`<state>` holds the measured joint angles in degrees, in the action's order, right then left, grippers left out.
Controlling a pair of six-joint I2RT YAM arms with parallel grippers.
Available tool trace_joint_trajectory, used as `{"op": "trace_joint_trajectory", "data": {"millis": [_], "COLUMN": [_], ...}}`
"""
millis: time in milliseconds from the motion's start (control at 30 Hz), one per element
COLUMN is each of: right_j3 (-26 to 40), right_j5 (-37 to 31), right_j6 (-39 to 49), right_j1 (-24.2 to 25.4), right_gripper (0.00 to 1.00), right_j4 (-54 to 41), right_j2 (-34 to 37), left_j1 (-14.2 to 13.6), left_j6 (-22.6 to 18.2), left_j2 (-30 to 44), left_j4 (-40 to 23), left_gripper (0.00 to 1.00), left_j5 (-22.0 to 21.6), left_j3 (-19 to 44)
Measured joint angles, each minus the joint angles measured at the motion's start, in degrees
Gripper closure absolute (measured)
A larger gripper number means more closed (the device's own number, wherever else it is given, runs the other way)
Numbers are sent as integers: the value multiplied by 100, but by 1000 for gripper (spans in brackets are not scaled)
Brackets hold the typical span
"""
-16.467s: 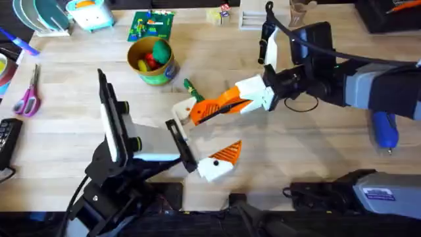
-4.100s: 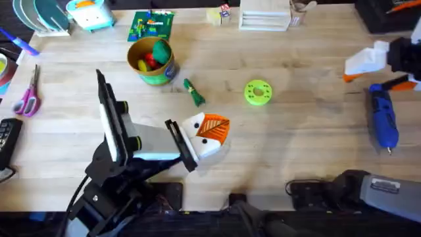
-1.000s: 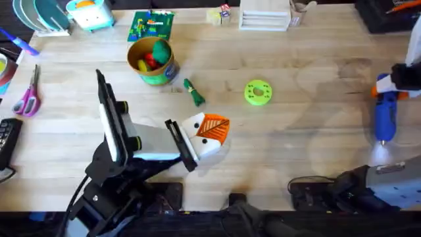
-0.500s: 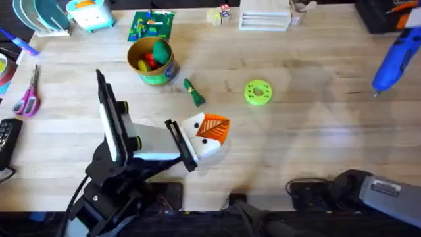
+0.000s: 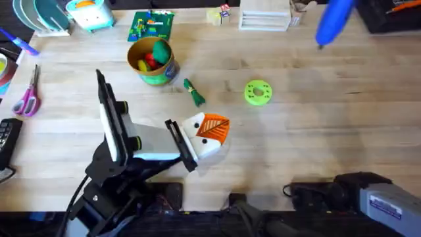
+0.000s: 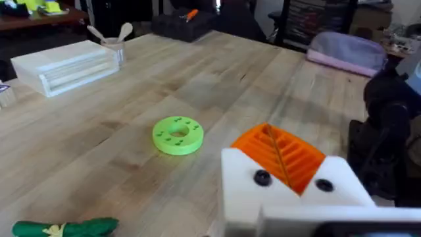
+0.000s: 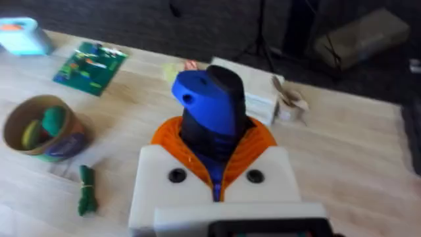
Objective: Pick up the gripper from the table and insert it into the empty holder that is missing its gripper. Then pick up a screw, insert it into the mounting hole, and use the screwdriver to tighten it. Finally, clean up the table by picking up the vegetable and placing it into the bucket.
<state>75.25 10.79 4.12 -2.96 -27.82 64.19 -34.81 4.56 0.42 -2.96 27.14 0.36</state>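
Broadly, the light wooden worktop (image 5: 316, 138) spreads under both arms. Low on it, the left arm lies with the left tool (image 5: 209, 133) resting near the middle, its white mounts and orange ribbed tips pressed together with nothing between them. In the left wrist view that tool (image 6: 283, 168) sits close in the foreground, two dark screw heads showing on its white face.

Next in size, the blue screwdriver (image 5: 334, 20) hangs blurred in the air over the far right part of the worktop, well apart from the left tool. From the right wrist view the right tool (image 7: 216, 172) is clamped on the screwdriver (image 7: 210, 112), the blue body standing up between the orange pads.

Further left at the far side stands the yellow and green bucket (image 5: 154, 69), with coloured toys inside. A round green disc (image 5: 258, 92) lies flat between the bucket and the screwdriver, just beyond the left tool.

Smallest, the dark green vegetable (image 5: 193, 93) lies on the worktop between bucket and disc, near the left tool but not touching it.
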Motion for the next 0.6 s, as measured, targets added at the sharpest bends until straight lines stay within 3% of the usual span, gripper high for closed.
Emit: {"op": "trace_joint_trajectory", "data": {"millis": [267, 400, 600], "right_j3": [-968, -1597, -2111], "right_j5": [90, 285, 1206], "right_j6": [-353, -467, -688], "right_j1": [-1560, -2007, -2420], "right_gripper": [977, 977, 977], "right_j4": [1617, 2414, 3274], "right_j2": [-477, -552, -558], "left_j1": [0, 0, 0], "left_j6": [0, 0, -1], "left_j2": [1, 1, 0], "left_j4": [0, 0, 0], "left_gripper": [986, 986, 986], "left_j5": [0, 0, 0], "left_j3": [0, 0, 0]}}
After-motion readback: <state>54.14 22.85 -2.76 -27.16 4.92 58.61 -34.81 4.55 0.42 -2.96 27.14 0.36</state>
